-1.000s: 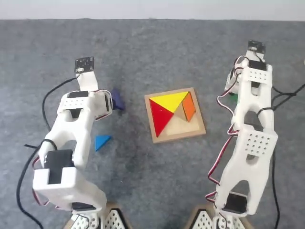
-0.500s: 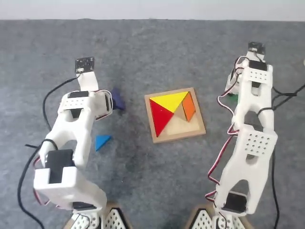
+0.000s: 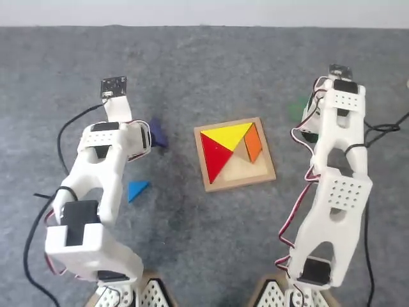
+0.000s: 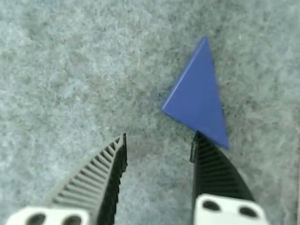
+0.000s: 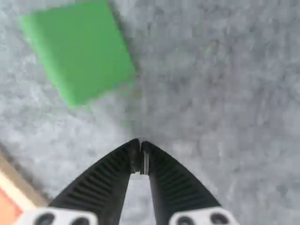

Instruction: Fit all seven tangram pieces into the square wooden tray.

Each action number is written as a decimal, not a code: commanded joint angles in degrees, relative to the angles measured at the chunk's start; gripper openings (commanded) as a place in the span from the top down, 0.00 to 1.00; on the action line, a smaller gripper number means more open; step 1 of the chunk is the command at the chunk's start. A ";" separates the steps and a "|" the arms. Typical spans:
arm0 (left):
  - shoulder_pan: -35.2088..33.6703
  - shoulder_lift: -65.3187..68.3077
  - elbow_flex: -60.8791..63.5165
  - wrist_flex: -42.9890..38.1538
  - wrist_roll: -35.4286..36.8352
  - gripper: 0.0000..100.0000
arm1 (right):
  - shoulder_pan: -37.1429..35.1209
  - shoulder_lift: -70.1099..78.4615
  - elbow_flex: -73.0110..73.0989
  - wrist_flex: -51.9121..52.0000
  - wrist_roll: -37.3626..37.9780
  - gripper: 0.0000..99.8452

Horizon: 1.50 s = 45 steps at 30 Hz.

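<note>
From the high view, the square wooden tray [image 3: 268, 174] sits on the grey surface [image 3: 192, 70] between the two arms. It holds a yellow triangle [image 3: 227, 134], a red triangle [image 3: 214, 160] and an orange piece [image 3: 254, 144]. The task looks less than half done. A dark blue triangle [image 3: 157, 135] lies beside the left arm's tip, and a light blue triangle [image 3: 137, 189] lies nearer the arm bases.

In the left wrist view, the left gripper [image 4: 159, 138] hangs low over the dark blue triangle with its fingers [image 4: 110, 173] spread. One tip is at the piece's near edge. The step in hand appears to be the right gripper's work at the green piece. The next move likely calls for opening the right gripper.

In the right wrist view, the right gripper [image 5: 139, 150] has its fingers pressed together, holding nothing. A green piece [image 5: 77, 49] lies flat just beyond them, with the tray's corner close by. Grasping it would first call for spreading the fingers.

No writing or label can be read.
</note>
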 commanded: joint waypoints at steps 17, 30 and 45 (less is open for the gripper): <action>-0.35 -2.02 0.04 -1.23 0.35 0.78 | -9.36 -7.52 -2.02 -6.64 16.88 0.73; -0.35 -2.02 0.40 -2.46 0.35 0.78 | -9.36 -0.66 -1.93 -18.86 27.34 0.73; -0.35 -2.02 0.40 -2.46 0.35 0.78 | -8.40 6.02 -1.93 -24.04 27.34 0.74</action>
